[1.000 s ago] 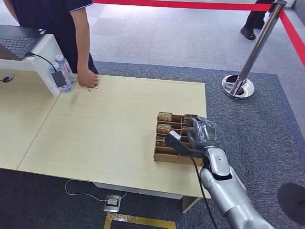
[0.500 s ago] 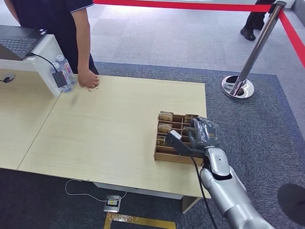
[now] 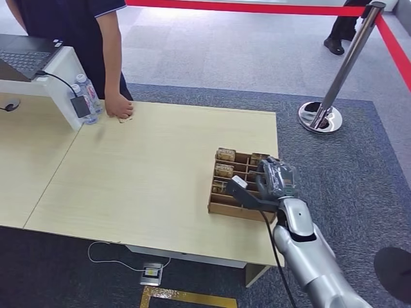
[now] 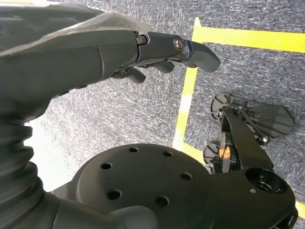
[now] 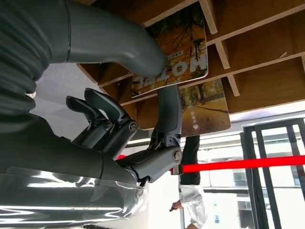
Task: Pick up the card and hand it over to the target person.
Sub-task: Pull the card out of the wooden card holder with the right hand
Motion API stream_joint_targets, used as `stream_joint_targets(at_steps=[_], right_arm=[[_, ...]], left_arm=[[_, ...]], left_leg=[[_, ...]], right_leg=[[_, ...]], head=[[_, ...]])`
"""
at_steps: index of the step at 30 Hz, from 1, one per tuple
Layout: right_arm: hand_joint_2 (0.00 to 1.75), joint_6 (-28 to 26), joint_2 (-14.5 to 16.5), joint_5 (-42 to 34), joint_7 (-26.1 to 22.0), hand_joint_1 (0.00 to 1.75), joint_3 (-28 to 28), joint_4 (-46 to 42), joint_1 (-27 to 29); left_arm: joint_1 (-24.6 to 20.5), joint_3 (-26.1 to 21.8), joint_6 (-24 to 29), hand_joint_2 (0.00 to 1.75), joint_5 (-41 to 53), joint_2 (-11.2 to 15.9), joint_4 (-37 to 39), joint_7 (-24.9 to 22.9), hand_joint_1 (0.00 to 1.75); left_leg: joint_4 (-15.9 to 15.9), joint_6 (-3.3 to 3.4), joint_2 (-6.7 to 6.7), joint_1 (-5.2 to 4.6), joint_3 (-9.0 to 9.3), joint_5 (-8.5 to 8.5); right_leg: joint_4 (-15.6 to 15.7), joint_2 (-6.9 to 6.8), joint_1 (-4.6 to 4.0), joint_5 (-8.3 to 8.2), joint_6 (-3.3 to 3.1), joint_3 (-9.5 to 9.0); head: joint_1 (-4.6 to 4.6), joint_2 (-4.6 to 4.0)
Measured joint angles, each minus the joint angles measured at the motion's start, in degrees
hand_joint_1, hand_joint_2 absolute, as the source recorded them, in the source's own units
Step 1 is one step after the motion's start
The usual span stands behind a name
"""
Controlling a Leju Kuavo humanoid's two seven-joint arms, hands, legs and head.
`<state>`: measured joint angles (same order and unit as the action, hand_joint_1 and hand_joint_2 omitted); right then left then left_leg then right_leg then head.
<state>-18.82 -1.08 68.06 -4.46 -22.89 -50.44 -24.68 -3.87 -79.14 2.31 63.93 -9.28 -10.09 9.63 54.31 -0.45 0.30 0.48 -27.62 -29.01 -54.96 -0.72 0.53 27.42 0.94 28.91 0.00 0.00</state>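
A humanoid robot stands at a pale wooden desk (image 3: 145, 173). Near the desk's right front corner sits a shallow wooden tray (image 3: 232, 208) divided into slots that hold picture cards on edge.

The robot's right hand (image 3: 273, 179) is over the tray's right side. In the right wrist view, its thumb (image 5: 118, 40) and a dark finger (image 5: 169, 114) pinch a card (image 5: 176, 52) printed with autumn trees and lettering. The card's lower part sits within the slot, with another card (image 5: 205, 107) just behind it. So the right hand is grasping the card, which is not yet clear of the tray.

Compared with a second ago, the hand and forearm have shifted slightly to the right and toward the robot, and the tray looks to have shifted a little with them. This suggests the pull has begun, and that the tray may be dragging along. If so, the card could bind in its slot.

The left hand (image 4: 162, 52) hangs by the robot's side over grey carpet, fingers loosely extended and holding nothing.

A person (image 3: 72, 25) in a dark shirt stands at the desk's far left corner, one hand (image 3: 119, 109) resting on the desk, well apart from the tray. This is probably the receiver, so a long reach to the left remains. Two small water bottles (image 3: 87, 96) stand beside that hand.
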Motion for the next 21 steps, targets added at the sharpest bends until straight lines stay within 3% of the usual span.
stream_joint_targets(at_steps=[9, 13, 21], right_arm=[[1.75, 2.96, -4.29, -3.49, -2.04, 1.75, -1.21, -15.93, 7.58], [1.75, 3.05, -7.77, -5.77, -3.24, 1.75, -1.74, -23.72, 10.71], [1.75, 2.53, -10.32, -7.15, -3.37, 1.75, -1.40, -28.87, 12.13]], left_arm=[[0.18, -0.98, 0.82, 1.75, -0.65, -0.66, 0.03, -1.39, 0.00], [0.32, -2.12, 1.54, 1.75, -1.68, -1.43, 0.01, -1.39, 0.00], [0.45, -2.70, 1.74, 1.75, -2.27, -1.90, -0.08, -0.47, 0.00]], left_leg=[[0.02, 0.00, -0.01, -0.02, -0.06, -0.03], [0.06, 0.02, -0.03, -0.03, -0.17, -0.02], [0.05, 0.01, 0.03, -0.05, -0.17, -0.04]], right_leg=[[-0.03, 0.00, 0.02, 0.03, 0.00, 0.06], [-0.06, -0.01, 0.03, 0.01, 0.01, 0.15], [-0.05, 0.06, 0.04, 0.01, 0.00, 0.17]], head=[[0.00, 0.00], [0.00, 0.00], [0.00, 0.00]])
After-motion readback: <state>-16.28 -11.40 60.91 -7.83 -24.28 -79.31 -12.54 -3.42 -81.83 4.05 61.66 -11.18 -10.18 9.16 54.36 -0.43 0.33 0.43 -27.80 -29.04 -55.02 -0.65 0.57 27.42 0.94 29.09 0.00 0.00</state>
